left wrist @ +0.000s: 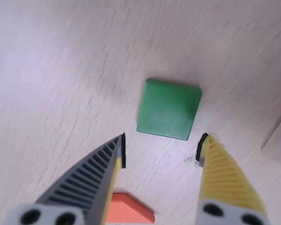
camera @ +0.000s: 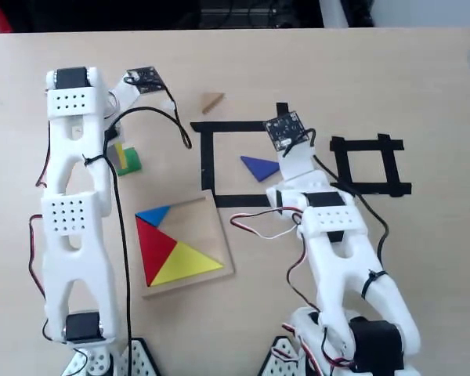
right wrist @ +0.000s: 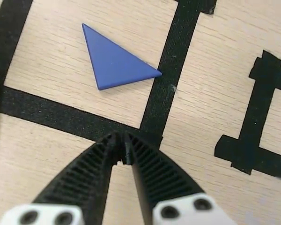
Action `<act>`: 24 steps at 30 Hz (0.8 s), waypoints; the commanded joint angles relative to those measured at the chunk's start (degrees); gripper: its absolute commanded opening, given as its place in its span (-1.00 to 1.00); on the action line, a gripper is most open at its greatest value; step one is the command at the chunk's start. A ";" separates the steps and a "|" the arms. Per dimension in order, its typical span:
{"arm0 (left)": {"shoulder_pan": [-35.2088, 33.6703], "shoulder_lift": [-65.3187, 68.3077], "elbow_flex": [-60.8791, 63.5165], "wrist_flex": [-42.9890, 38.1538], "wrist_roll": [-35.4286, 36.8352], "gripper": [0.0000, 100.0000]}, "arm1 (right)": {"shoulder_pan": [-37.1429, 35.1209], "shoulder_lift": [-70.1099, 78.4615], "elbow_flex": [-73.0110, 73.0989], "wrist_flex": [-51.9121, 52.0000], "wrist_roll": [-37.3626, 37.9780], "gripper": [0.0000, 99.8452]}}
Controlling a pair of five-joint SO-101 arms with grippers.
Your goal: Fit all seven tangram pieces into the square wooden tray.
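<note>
The square wooden tray [camera: 215, 227] lies at the table's middle front and holds a red triangle [camera: 154, 247], a yellow triangle [camera: 186, 263] and a small blue triangle [camera: 152, 215]. A green square [left wrist: 168, 108] lies flat on the table left of the tray, also seen as the green square [camera: 130, 161]. My left gripper [left wrist: 161, 149] hangs open just short of it, fingers astride nothing. An orange piece [left wrist: 129, 210] lies under that gripper. A dark blue triangle [right wrist: 114, 61] sits inside a black tape frame [right wrist: 171, 56]. My right gripper [right wrist: 122, 140] is shut and empty over the tape, just short of the triangle.
A tan wooden piece [camera: 212, 101] lies at the back, beyond the tape frame [camera: 207, 160]. A second, smaller tape square [camera: 370, 166] is at the right. The left arm [camera: 72, 211] runs along the table's left side, its cable [camera: 117, 219] trailing beside the tray.
</note>
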State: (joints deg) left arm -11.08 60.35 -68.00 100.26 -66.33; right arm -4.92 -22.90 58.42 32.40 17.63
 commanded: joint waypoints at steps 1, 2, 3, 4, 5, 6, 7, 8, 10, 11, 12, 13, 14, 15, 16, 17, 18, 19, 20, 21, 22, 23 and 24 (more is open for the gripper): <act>0.84 -0.53 -0.22 0.53 2.02 -0.46 | -0.62 -1.71 -0.22 -0.97 0.44 -0.98; 0.75 -0.44 -0.22 0.44 2.11 -0.46 | -0.62 -1.71 -0.22 -0.97 0.44 -0.98; 0.75 0.00 -0.40 0.35 2.11 -0.46 | -0.62 -1.71 -0.22 -0.97 0.44 -0.98; 0.75 0.70 -0.75 -0.09 2.11 -0.46 | -0.62 -1.71 -0.22 -0.97 0.44 -0.98; 0.92 1.32 -0.84 -1.14 2.11 -0.46 | -0.62 -1.71 -0.22 -0.97 0.44 -0.98; 1.01 1.76 -0.84 -2.02 2.02 -0.46 | -0.62 -1.71 -0.22 -0.97 0.44 -0.98; 1.19 2.20 -0.84 -2.46 1.85 -0.46 | -0.62 -1.71 -0.22 -0.97 0.44 -0.98; 1.27 2.90 -0.84 -2.81 1.14 -0.46 | -0.62 -1.71 -0.22 -0.97 0.44 -0.98; 1.80 3.96 -0.84 -3.16 -0.79 -0.46 | -0.53 -1.71 -0.22 -0.97 0.44 -0.98; 1.89 4.66 -0.84 -4.04 -0.62 -0.46 | -0.53 -1.71 -0.22 -0.97 0.44 -0.98; 2.07 5.36 -0.84 -5.01 -0.53 -0.46 | -0.53 -1.71 -0.22 -0.97 0.44 -0.98; 2.07 5.63 -0.84 -5.80 -0.53 -0.46 | -0.53 -1.71 -0.22 -0.97 0.44 -0.98; 2.15 6.07 -0.84 -6.33 -0.53 -0.46 | -0.53 -1.71 -0.22 -0.97 0.44 -0.98; 2.15 6.24 -0.84 -6.59 -0.62 -0.46 | -0.53 -1.71 -0.22 -0.97 0.44 -0.98; 2.15 6.42 -0.84 -6.59 -0.62 -0.46 | -0.53 -1.71 -0.22 -0.97 0.44 -0.98; 2.33 6.77 -0.84 -6.59 -0.62 -0.46 | -0.53 -1.71 -0.22 -0.97 0.44 -0.98; 2.42 6.86 -0.84 -6.51 -0.62 -0.46 | -0.53 -1.71 -0.22 -0.97 0.44 -0.98; 2.59 6.86 -0.84 -6.51 -0.62 -0.46 | -0.53 -1.71 -0.22 -0.97 0.44 -0.98; 2.77 6.86 -0.84 -6.51 -0.62 -0.46 | -0.53 -1.71 -0.22 -0.97 0.44 -0.98; 2.95 6.95 -0.75 -6.51 -0.79 -0.46 | -0.53 -1.71 -0.22 -0.97 0.44 -0.98; 2.95 6.95 -0.66 -6.51 -0.88 -0.46 | -0.53 -1.71 -0.22 -0.97 0.44 -0.98; 3.03 6.95 -0.66 -6.51 -0.88 -0.46 | -0.53 -1.71 -0.22 -0.97 0.44 -0.98; 3.03 6.95 -0.75 -6.51 -0.88 -0.46 | -0.53 -1.71 -0.22 -0.97 0.44 -0.98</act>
State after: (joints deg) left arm -9.23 67.56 -68.09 94.64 -66.59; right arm -4.92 -22.90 58.42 32.40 17.63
